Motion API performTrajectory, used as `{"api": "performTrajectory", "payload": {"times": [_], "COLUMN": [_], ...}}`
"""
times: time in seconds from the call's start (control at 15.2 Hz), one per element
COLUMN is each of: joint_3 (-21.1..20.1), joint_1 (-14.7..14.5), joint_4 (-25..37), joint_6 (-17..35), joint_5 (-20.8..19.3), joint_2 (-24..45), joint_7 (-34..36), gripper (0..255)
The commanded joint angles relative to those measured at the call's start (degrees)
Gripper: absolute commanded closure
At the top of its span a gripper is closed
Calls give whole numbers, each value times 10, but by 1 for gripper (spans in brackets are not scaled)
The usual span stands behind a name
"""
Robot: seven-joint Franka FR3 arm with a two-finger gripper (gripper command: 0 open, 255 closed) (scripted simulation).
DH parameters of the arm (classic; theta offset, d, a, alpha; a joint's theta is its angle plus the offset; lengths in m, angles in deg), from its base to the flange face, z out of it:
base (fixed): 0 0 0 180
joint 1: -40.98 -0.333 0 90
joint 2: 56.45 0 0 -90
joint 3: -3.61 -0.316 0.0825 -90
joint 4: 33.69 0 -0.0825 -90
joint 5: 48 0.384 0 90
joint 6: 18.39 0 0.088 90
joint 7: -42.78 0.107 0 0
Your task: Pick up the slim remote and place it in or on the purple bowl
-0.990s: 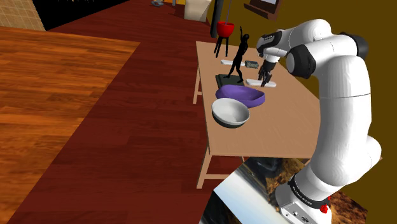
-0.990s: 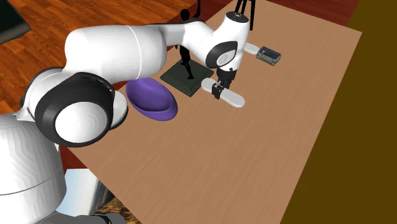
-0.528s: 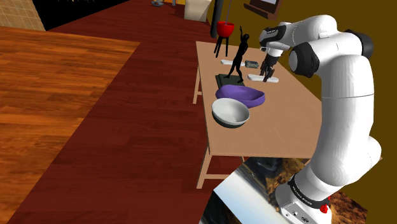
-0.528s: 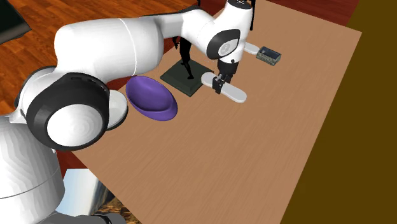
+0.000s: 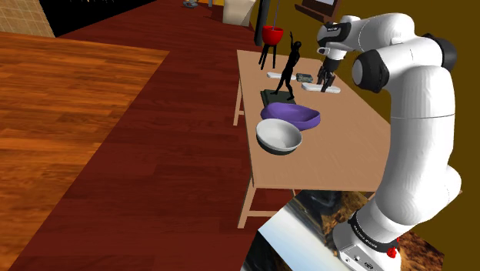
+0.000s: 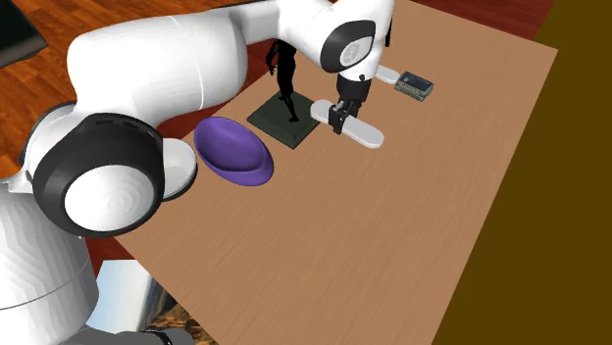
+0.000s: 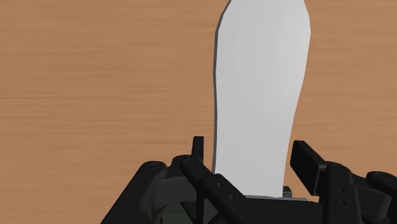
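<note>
Black two-finger gripper point(image 6: 339, 119) clamped on flat white slim remote point(image 6: 363, 133) nr its middle, over brown wooden table point(image 6: 412, 225). Risk: it may tilt & slip before reaching shallow purple bowl point(image 6: 233, 150).

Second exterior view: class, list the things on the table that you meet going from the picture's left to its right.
white bowl → purple bowl → black figurine on its dark base → slim white remote → small dark device
</note>
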Motion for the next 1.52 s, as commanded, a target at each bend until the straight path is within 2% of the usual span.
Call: {"api": "performTrajectory", "payload": {"times": [0.0, 0.73, 1.12, 1.45], "joint_3": [2, 3, 25, 21], "joint_1": [3, 23, -107, -189], "joint_4": [13, 99, -97, -213], "joint_6": [-15, -95, -21, 18], "joint_5": [-2, -5, -76, -142], "joint_2": [-2, -2, -140, -244], "joint_7": [0, 10, 74, 156], "gripper": [255, 255, 255, 255]}}
